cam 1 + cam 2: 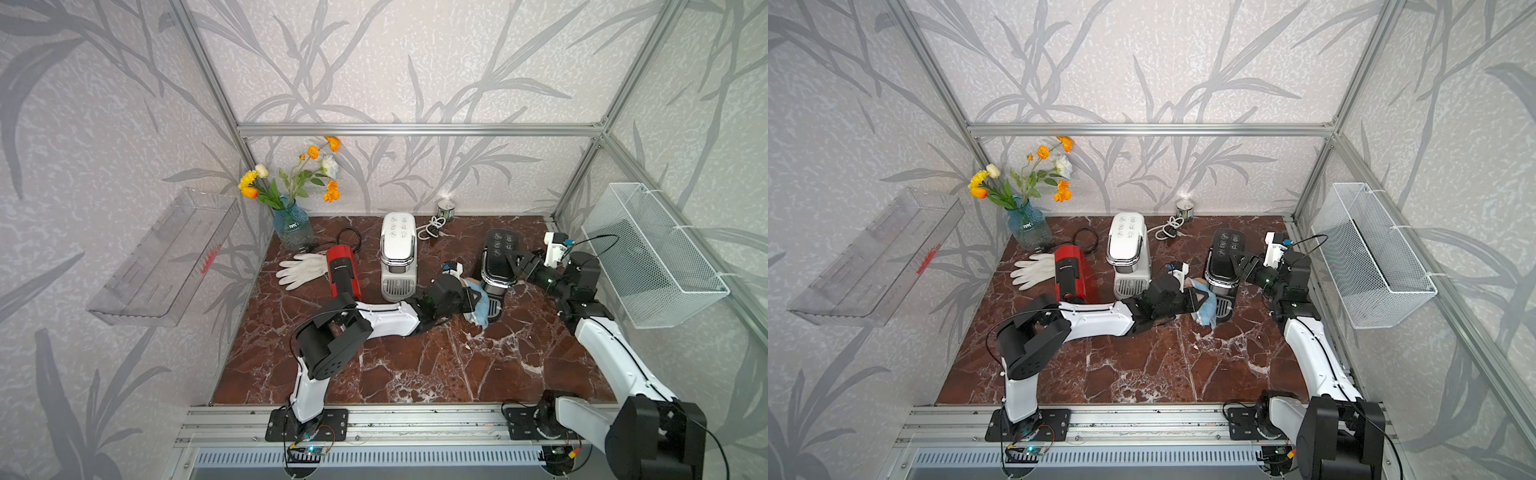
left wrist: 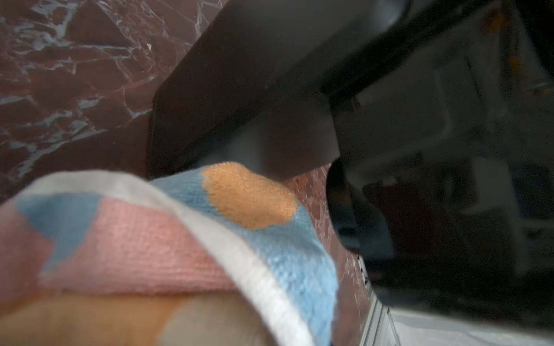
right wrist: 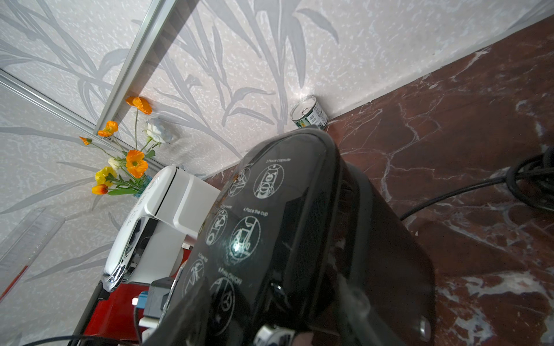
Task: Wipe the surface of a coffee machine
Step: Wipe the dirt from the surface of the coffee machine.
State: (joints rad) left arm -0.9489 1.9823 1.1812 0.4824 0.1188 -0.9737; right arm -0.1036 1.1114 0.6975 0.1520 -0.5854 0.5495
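Blue cloth (image 1: 482, 316): clenched in left hand (image 1: 473, 298), touching black machine (image 1: 498, 253).
Machine top: right hand (image 1: 513, 260) there, part open.
Risk: hard push could tip it.

A: Where is the left end effector (image 1: 475, 299)?

B: Over the worktop (image 1: 415, 361), the cloth (image 1: 480, 316) in it, against the lower left side of the first coffee machine (image 1: 496, 245). The right end effector (image 1: 512, 259) sits around this machine's top, from the right.

A: And left of them?

B: The second coffee machine (image 1: 398, 249), then the third coffee machine (image 1: 343, 272), then gloves (image 1: 300, 271). Behind the gloves, the vase (image 1: 293, 228); at the back wall, a can (image 1: 446, 208).
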